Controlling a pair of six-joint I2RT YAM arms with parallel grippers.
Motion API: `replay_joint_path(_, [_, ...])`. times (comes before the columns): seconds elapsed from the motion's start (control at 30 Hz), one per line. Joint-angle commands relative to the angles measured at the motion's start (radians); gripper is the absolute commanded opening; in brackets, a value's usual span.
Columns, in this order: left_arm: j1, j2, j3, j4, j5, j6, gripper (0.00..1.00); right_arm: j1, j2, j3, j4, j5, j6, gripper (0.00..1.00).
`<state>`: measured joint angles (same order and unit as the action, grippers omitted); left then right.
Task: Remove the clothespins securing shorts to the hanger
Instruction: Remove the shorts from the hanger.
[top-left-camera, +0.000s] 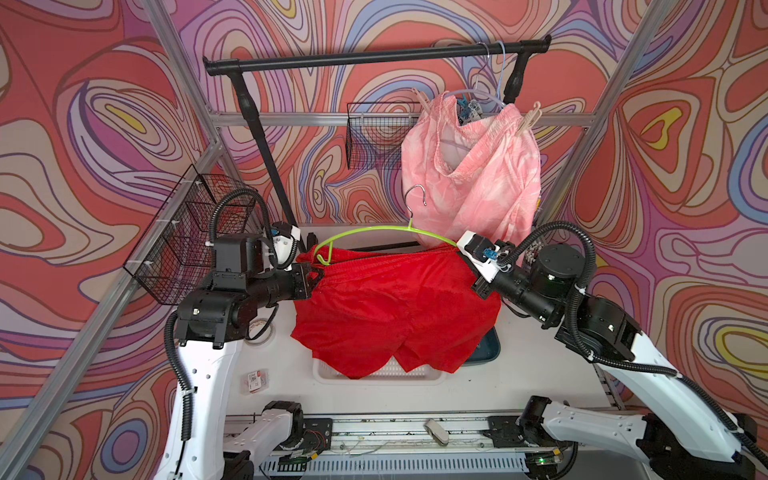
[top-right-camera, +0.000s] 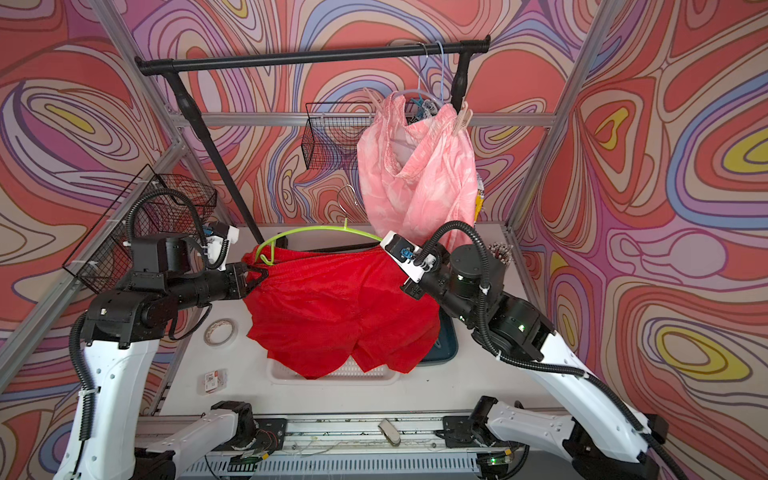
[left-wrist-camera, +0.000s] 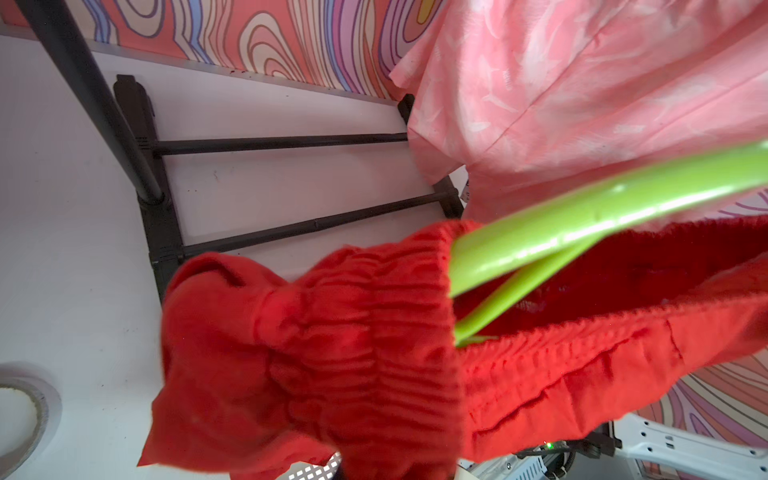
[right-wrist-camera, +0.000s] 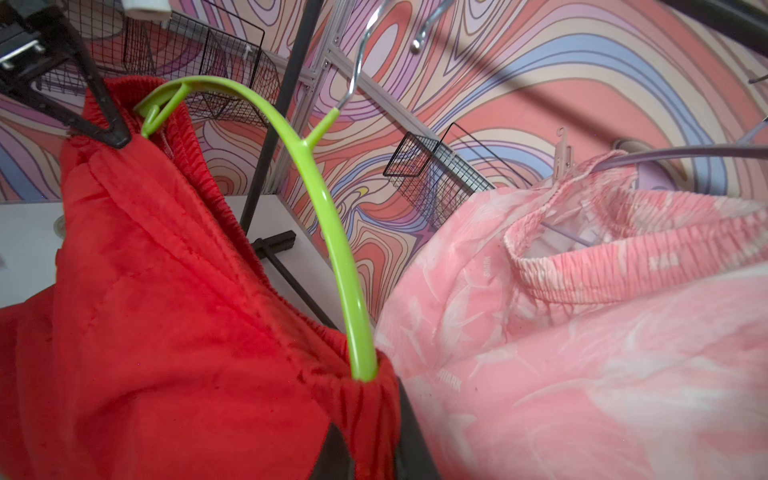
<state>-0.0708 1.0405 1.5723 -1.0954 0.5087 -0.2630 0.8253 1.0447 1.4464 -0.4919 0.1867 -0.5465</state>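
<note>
left claw (top-left-camera: 312, 275) gripped the red shorts (top-left-camera: 395, 307) at one waistband end, right claw (right-wrist-camera: 371, 419) at the other; green hanger (top-left-camera: 365, 232) arched between them.

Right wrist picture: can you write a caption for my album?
A green hanger inside red shorts, with pink shorts hanging alongside.

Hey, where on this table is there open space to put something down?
Bare tabletop lies front right, between the dark teal bin and the right arm, and along the front past the white basket. The middle is crowded: the red shorts hang over both containers. A tape roll and a small packet sit left.
</note>
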Motion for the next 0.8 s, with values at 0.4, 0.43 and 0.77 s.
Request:
replay_joint_path(0.4, [0.057,0.02,0.121,-0.243,-0.443,0.081,0.0,-0.037,-0.111,0.069,0.181,0.145,-0.033,0.0])
replay_joint_path(0.43, [0.06,0.029,0.141,-0.245,-0.467,0.077,0.0,-0.037,-0.124,0.065,0.168,0.154,-0.041,0.0])
replay_joint_path(0.77, [0.106,0.08,0.153,-0.244,-0.515,0.08,0.0,-0.037,-0.231,0.019,0.199,0.223,-0.062,0.0])
